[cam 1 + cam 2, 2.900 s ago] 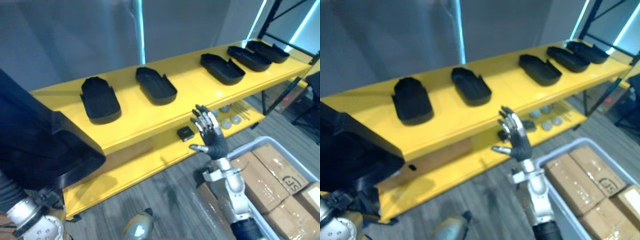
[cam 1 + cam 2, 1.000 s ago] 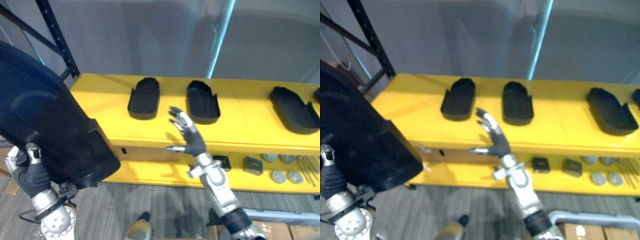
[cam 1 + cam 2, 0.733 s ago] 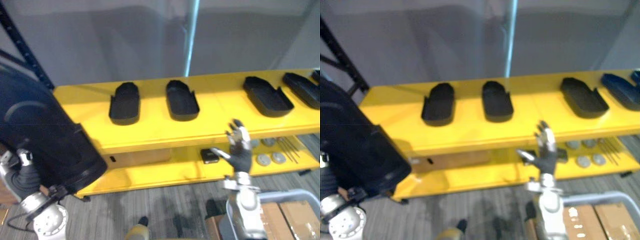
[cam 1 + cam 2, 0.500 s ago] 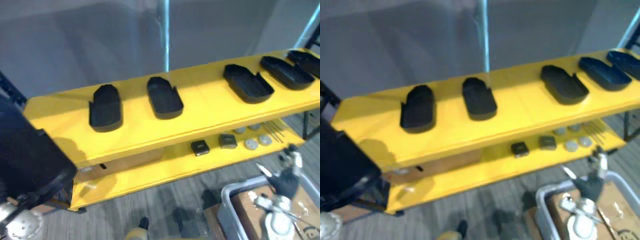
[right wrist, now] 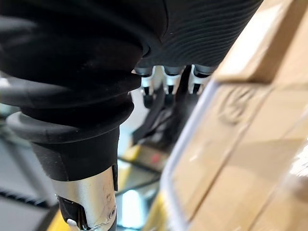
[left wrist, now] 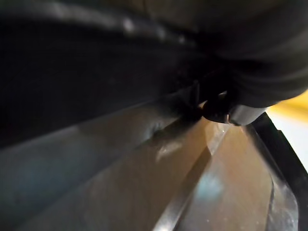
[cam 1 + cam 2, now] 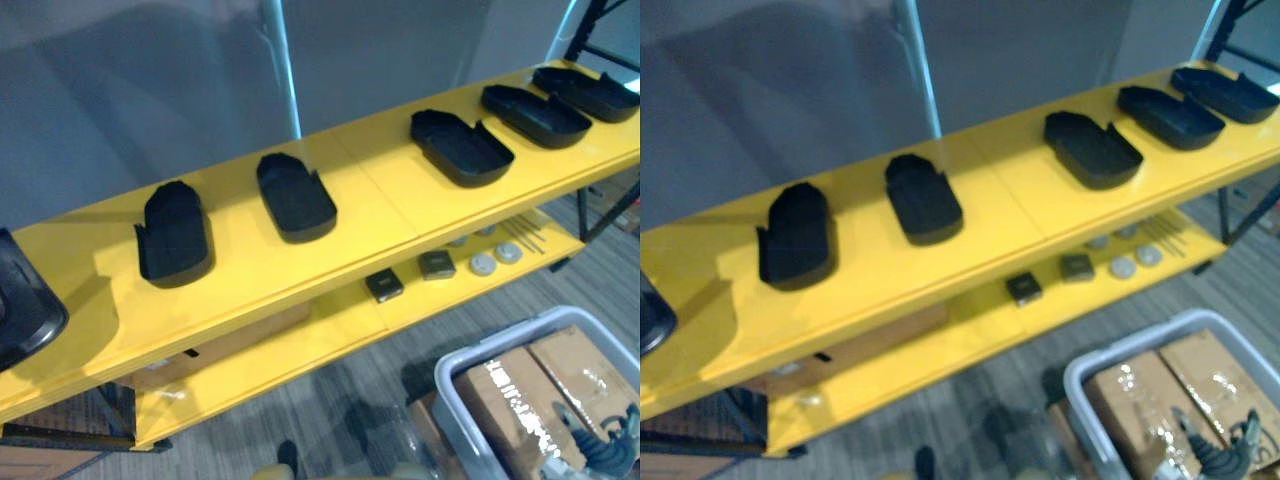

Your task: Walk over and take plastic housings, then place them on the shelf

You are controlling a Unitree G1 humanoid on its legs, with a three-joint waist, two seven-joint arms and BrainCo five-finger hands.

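Observation:
Several black plastic housings lie open side up along the yellow shelf top: one at the left, one beside it, one right of centre, and two at the far right. Another black housing pokes in at the view's left edge, level with the shelf's left end. In the left wrist view my left hand's thumb presses on that housing's dark wall. My right hand hangs low at the bottom right over cardboard boxes, fingers straight and holding nothing.
The lower yellow shelf holds two small black blocks and grey discs. A grey bin with cardboard boxes stands on the floor at lower right. A light pole rises behind the shelf, and black racking stands at far right.
The camera has swung, shifting the whole shelf. My right hand has dropped from in front of the shelf down to the bin at lower right. The held housing now sits at the left edge.

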